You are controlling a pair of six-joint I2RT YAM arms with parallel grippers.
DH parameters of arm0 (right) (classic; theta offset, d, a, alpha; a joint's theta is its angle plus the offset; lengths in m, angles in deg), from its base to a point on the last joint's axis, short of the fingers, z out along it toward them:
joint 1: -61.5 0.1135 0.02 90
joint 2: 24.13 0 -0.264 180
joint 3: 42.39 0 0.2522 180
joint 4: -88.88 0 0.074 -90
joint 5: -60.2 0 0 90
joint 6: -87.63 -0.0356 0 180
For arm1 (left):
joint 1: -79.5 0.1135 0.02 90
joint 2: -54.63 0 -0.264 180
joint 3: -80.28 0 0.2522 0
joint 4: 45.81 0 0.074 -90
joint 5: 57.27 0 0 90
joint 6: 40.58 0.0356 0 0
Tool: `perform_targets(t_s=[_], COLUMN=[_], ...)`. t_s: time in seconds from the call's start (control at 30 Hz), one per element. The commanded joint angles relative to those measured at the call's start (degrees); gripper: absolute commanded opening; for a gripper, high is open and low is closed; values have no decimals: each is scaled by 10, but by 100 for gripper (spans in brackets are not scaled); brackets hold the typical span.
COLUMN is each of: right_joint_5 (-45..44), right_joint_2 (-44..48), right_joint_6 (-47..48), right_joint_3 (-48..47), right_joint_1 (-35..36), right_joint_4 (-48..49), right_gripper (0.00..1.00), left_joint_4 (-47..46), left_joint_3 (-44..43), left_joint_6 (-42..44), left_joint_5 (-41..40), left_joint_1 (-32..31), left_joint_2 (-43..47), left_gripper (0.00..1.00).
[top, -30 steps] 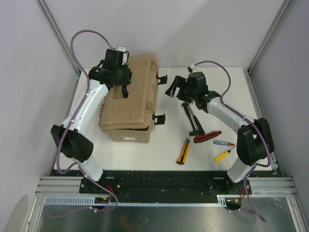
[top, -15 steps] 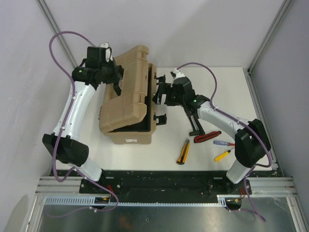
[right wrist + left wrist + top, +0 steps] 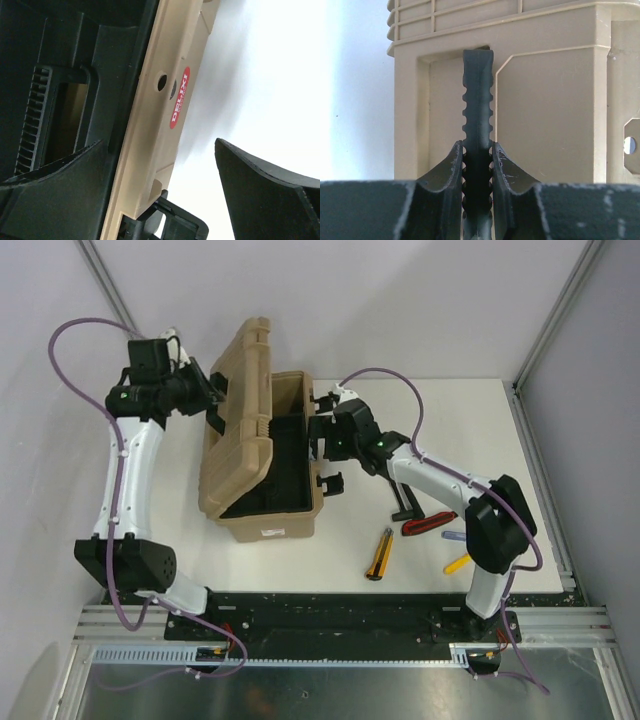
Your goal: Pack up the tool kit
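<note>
The tan ribbed tool kit (image 3: pixel 268 525) stands at the table's left with its lid (image 3: pixel 243 405) swung up almost upright, showing the black lining (image 3: pixel 290 475). My left gripper (image 3: pixel 205 390) is shut on the lid's black ribbed handle (image 3: pixel 478 90), which runs up between the fingers (image 3: pixel 445 172). My right gripper (image 3: pixel 318 430) is open and straddles the base's right wall (image 3: pixel 150 165). One finger (image 3: pixel 55 200) is inside over the lining and the other (image 3: pixel 265 190) is outside, apart from the wall. A red-white label (image 3: pixel 179 97) and a black latch (image 3: pixel 175 227) show on that wall.
Loose tools lie on the white table right of the box: a black plier-like tool (image 3: pixel 403 490), a red-handled tool (image 3: pixel 430 523), a yellow-black utility knife (image 3: pixel 380 553), a blue-red screwdriver (image 3: pixel 462 536) and a yellow one (image 3: pixel 462 562). Frame posts stand at the back corners.
The left gripper has pulled the handle up and to the left, swinging the lid from shut to almost upright. The right gripper has moved left onto the base's right wall.
</note>
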Motion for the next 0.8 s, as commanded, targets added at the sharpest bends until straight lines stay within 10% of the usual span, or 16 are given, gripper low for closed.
perform_targets(t_s=[0.0, 0.77], right_joint_5=[-29, -3], right_joint_2=[-13, -58], right_joint_6=[17, 5], right_joint_3=[-36, -44], right_joint_1=[4, -18], right_joint_4=[-26, -46], right_gripper=[91, 78], left_joint_4=[-114, -263], left_joint_3=[-2, 188], left_joint_6=[1, -34], left_joint_5=[8, 236], left_joint_1=[63, 230], left_joint_2=[86, 160], left_gripper=[0, 0])
